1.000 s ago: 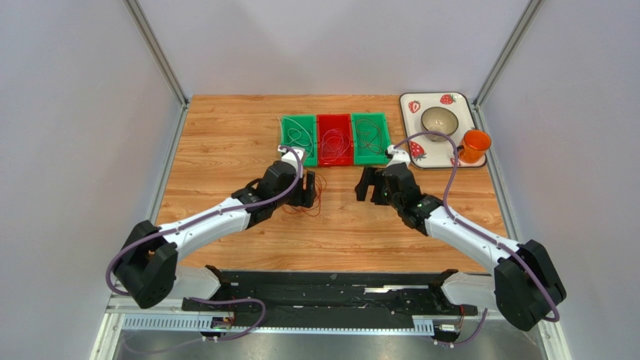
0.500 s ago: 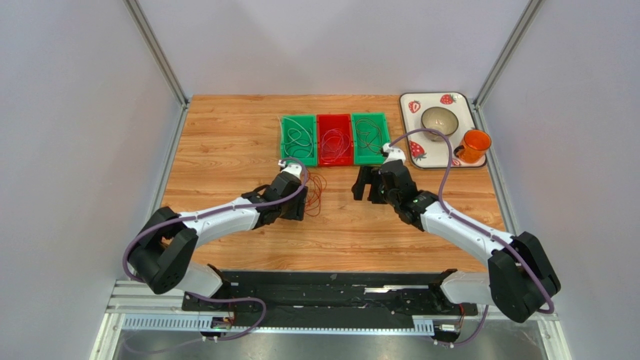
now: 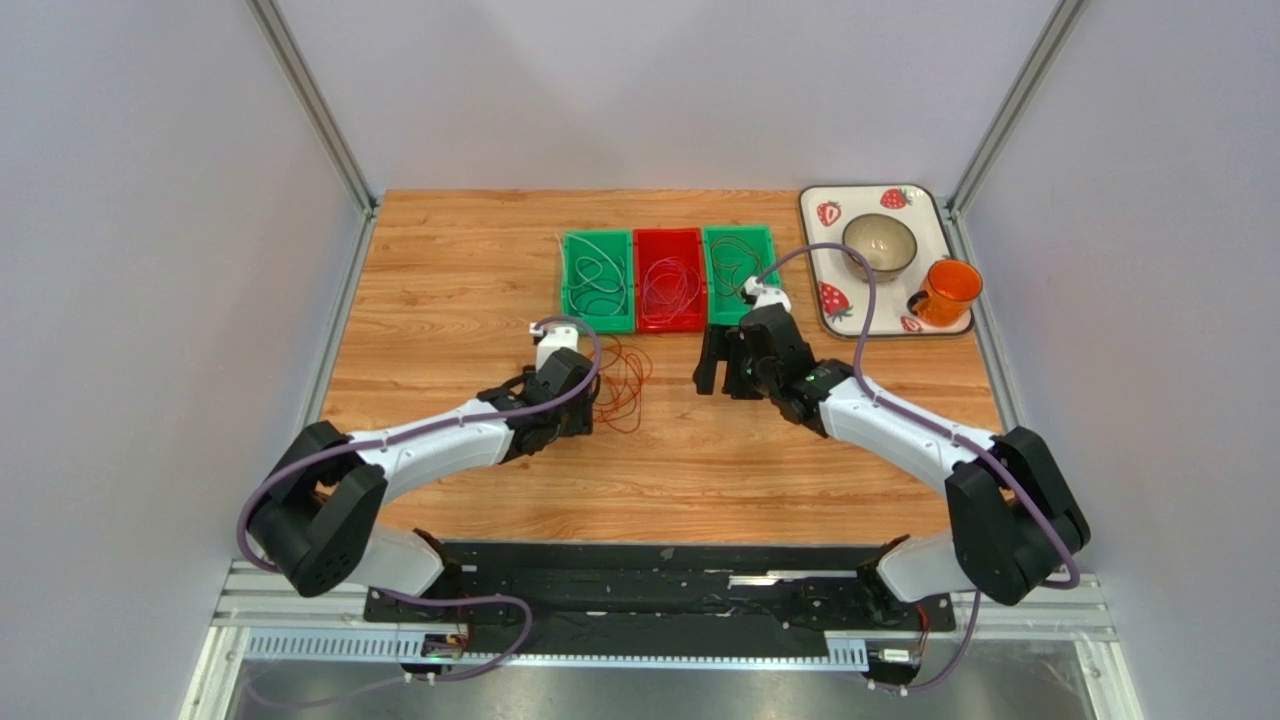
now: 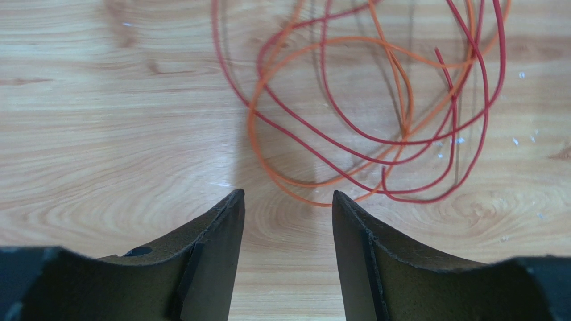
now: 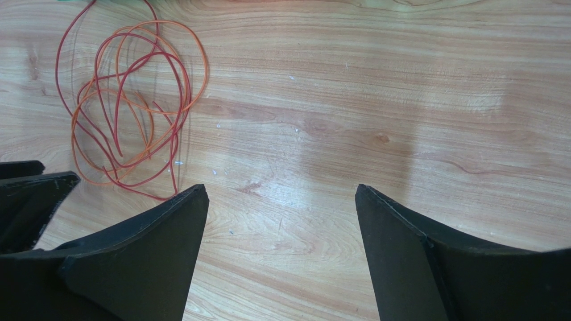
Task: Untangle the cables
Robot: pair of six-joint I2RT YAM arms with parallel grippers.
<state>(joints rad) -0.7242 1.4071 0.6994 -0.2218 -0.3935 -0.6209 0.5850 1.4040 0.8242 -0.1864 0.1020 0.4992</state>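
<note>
A tangle of thin red and orange cables (image 3: 621, 383) lies loose on the wooden table. In the left wrist view the cables (image 4: 392, 142) lie just beyond my fingertips. My left gripper (image 3: 582, 405) (image 4: 288, 200) is open and empty, right beside the tangle and not touching it. My right gripper (image 3: 721, 368) (image 5: 281, 194) is wide open and empty over bare wood, to the right of the tangle. The cables (image 5: 127, 114) show at its upper left. More coiled cables lie in three trays behind.
A green tray (image 3: 573, 279), a red tray (image 3: 669, 237) and another green tray (image 3: 769, 255) stand side by side at the back. A strawberry-patterned plate (image 3: 824, 210) at back right holds a bowl (image 3: 879, 240) and an orange cup (image 3: 950, 290).
My left gripper has drawn back to the left off the tangle, leaving it uncovered on the table. My right gripper has shifted a little left towards the trays.
</note>
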